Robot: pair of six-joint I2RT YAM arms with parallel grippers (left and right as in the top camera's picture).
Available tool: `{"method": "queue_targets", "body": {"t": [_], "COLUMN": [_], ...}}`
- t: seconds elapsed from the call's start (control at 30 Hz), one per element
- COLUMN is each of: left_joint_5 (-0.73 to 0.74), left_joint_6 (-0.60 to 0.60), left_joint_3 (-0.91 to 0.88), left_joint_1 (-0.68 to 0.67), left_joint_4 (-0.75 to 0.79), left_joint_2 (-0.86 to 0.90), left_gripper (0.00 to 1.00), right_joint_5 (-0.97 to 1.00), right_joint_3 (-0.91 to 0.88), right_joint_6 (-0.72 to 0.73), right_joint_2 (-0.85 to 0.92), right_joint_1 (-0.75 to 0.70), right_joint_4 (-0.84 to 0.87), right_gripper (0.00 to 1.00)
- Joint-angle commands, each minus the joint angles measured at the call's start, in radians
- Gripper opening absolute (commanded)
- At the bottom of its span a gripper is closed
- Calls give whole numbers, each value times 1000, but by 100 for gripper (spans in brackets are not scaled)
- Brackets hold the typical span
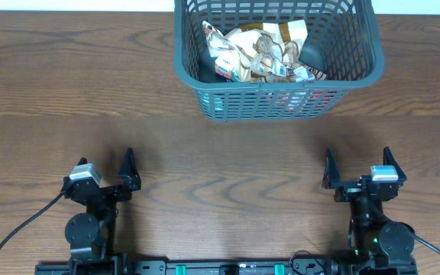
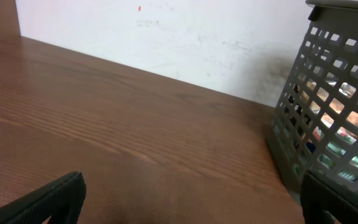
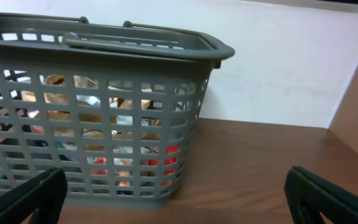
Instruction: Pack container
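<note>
Grey container (image 1: 266, 103) well beyond left fingers (image 1: 130, 169), right fingers (image 1: 329, 172), both spread

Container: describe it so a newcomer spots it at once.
Start at the far edge of the wooden table, right of centre. The container sits there: a dark grey basket with slotted walls. Unlike the crumpled snack packets inside, it is large.

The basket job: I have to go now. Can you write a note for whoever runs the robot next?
Left end effector: open, holding nothing, at the near edge of the table.
Right end effector: open, holding nothing, also at the near edge.
Container: far side of the table, with snack packets piled inside.
Done: the packets are in.
Left: no loose packets in view, so probably nothing.
</note>
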Motion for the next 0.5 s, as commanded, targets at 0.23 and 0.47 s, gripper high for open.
{"method": "queue_targets", "body": {"t": [0.23, 0.47], "left_joint_5": [8, 8], "left_joint_6": [10, 10], "left_joint_3": [-16, -16], "left_joint_1": [1, 1], "left_joint_4": [-36, -36], "left_joint_2": [-7, -7], "left_gripper": [99, 99], "right_joint_5": [18, 54], "right_joint_3": [-143, -195], "right_joint_6": [61, 77], "right_joint_2": [-11, -11], "right_joint_1": [13, 12], "right_joint_4": [225, 311], "right_gripper": [99, 99]}}
